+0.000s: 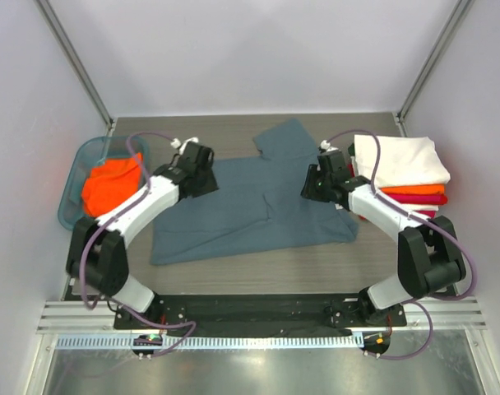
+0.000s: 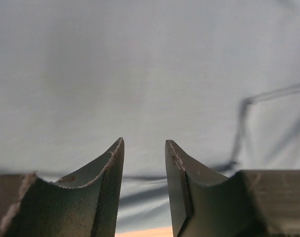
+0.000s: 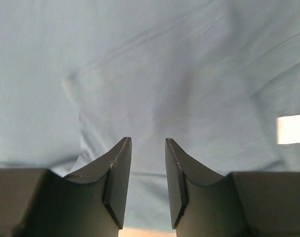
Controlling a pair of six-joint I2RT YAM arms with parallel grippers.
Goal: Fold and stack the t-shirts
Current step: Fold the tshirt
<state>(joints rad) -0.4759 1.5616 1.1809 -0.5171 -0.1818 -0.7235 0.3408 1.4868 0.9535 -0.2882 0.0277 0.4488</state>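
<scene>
Folding table, mid-task: the slate blue-grey t-shirt (image 1: 250, 210) lies spread on the table (image 1: 258, 276), directly beneath both my claws. My left gripper (image 2: 144, 143) hangs over the shirt's left half, jaws parted with nothing between them. My right gripper (image 3: 147, 140) is low over the right side, likewise parted and empty, with the white neck label (image 3: 292, 129) off to its right. Outward of my right gripper, a white t-shirt (image 1: 398, 160) tops a folded stack with red t-shirts (image 1: 414, 200) below it. Outward of my left, an orange t-shirt (image 1: 110, 185) fills the teal basket (image 1: 76, 169).
</scene>
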